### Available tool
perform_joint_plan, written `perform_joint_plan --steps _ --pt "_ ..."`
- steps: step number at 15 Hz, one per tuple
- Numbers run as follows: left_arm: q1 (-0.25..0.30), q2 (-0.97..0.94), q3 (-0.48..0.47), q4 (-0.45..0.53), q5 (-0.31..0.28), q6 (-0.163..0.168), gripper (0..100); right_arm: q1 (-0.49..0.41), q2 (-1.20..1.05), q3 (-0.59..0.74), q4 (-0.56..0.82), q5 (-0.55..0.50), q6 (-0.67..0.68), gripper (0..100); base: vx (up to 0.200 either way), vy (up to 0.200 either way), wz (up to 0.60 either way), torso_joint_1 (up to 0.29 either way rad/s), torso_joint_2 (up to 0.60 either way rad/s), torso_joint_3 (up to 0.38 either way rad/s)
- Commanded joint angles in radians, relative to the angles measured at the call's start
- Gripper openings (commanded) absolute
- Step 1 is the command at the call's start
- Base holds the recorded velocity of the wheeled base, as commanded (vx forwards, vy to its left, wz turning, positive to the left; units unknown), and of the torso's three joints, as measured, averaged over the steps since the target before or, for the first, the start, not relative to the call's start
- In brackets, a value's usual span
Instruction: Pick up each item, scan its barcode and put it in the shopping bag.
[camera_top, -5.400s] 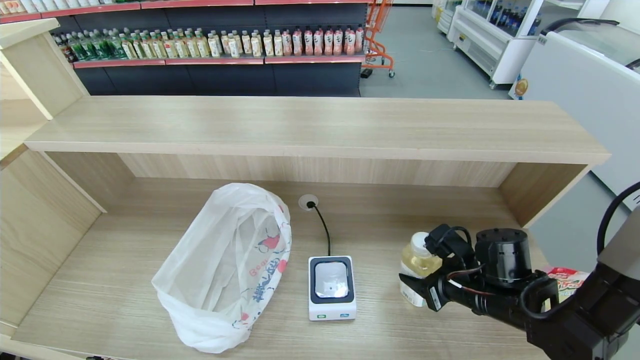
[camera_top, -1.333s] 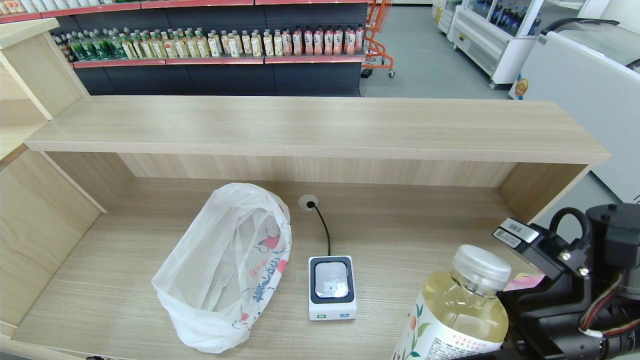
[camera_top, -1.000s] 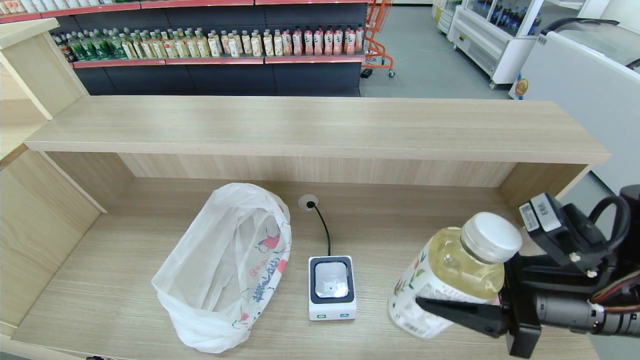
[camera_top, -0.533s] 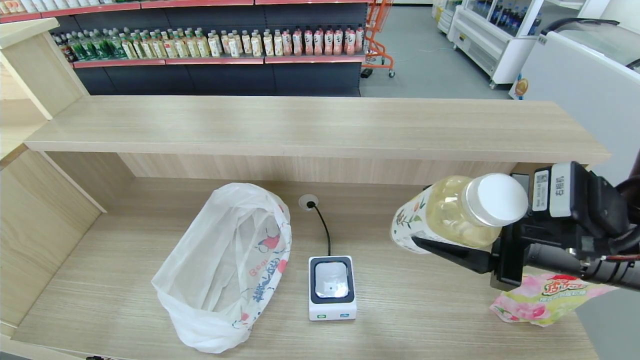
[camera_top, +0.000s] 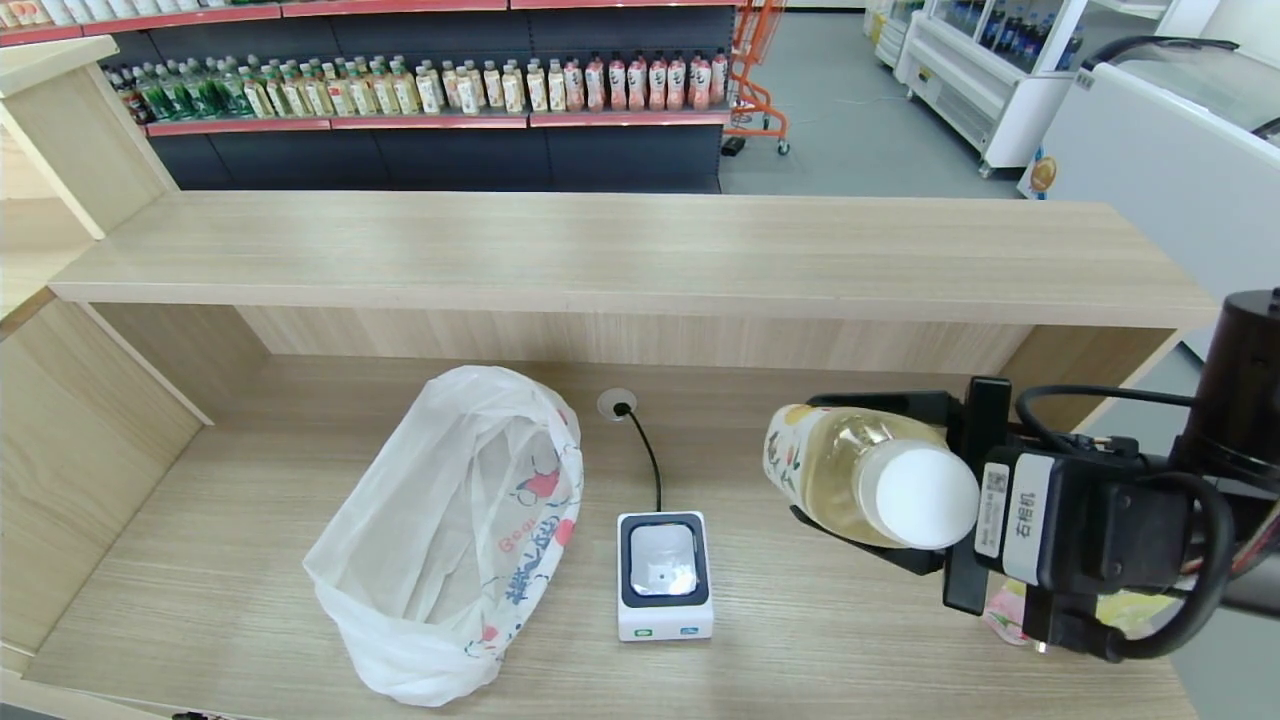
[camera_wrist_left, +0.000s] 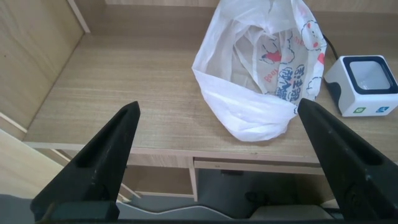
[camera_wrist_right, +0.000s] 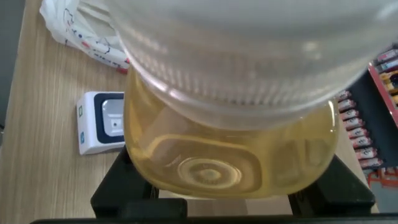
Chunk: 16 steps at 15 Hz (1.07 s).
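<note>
My right gripper (camera_top: 865, 480) is shut on a bottle of yellow drink (camera_top: 850, 472) with a white cap, held lying level in the air at the right of the desk, base pointing left toward the scanner. The right wrist view looks along the bottle (camera_wrist_right: 236, 124) with the jaws on both sides. The white barcode scanner (camera_top: 664, 573) sits on the desk centre, its cable running back; the scanner (camera_wrist_right: 102, 121) also shows past the bottle. The white shopping bag (camera_top: 455, 530) stands open left of it. My left gripper (camera_wrist_left: 217, 158) hangs open off the desk's front edge, near the bag (camera_wrist_left: 261, 74).
A pink and green snack pouch (camera_top: 1010, 615) lies at the desk's right edge, mostly hidden under my right arm. A raised counter ledge (camera_top: 620, 250) runs along the back, with side walls at both ends. The scanner (camera_wrist_left: 364, 84) stands beside the bag.
My right gripper lifted the bottle off the desk, raised it and turned it from upright to lying level, cap toward the camera. The snack pouch came into sight and is partly covered again.
</note>
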Motion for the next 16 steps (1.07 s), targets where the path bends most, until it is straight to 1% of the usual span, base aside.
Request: perform_joint_plan --steps 1,5,6,12,15,16 --pt "0.0 0.0 0.0 0.0 0.0 -0.001 100 -0.011 0.003 0.039 -0.002 0.002 -0.017 0 0.0 0.0 0.0 0.0 0.0 0.0" --pt "0.0 0.0 0.0 0.0 0.002 -0.003 100 -0.014 0.033 0.038 -0.038 0.004 -0.069 0 0.0 0.0 0.0 0.0 0.0 0.0" --pt "0.0 0.0 0.0 0.0 0.002 -0.012 100 -0.014 0.04 0.039 -0.052 0.005 -0.077 0 0.0 0.2 0.0 0.002 0.0 0.002" --pt "0.0 0.0 0.0 0.0 0.003 -0.014 100 -0.019 0.076 0.041 -0.053 0.028 -0.079 0 0.0 0.2 0.0 0.001 0.0 0.002" --pt "0.0 0.0 0.0 0.0 0.002 -0.009 100 -0.097 0.109 0.041 -0.055 0.097 -0.108 0 0.0 0.2 0.0 -0.001 0.0 0.005" --pt "0.0 0.0 0.0 0.0 0.002 -0.007 100 -0.154 0.126 0.041 -0.055 0.146 -0.129 0 0.0 0.2 0.0 0.007 0.0 0.002"
